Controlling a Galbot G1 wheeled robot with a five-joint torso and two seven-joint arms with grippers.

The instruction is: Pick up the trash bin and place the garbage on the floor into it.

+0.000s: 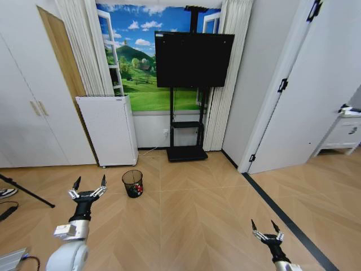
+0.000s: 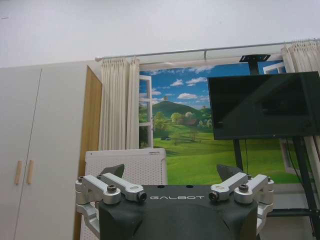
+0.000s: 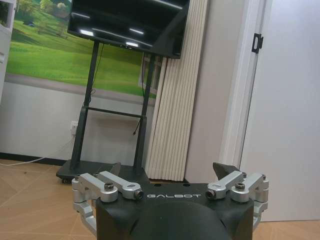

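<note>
One trash bin point(image 1: 132, 182), two hands, one television point(image 1: 193, 58).

Black wire-mesh trash bin point(image 1: 132, 182) holding red-and-white garbage point(image 1: 134, 189); light tan chevron-parquet floor point(image 1: 197, 214) with dark strip; white perforated air purifier point(image 1: 108, 130); black television point(image 1: 193, 58).

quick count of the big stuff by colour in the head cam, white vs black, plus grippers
White: 4, the air purifier against the wall, the wardrobe, the door and the drawer cabinet.
Black: 3, the TV, its stand and the trash bin on the floor.
Grippers: 2, left gripper and right gripper, both open and apart from the bin.
Total: 9.
</note>
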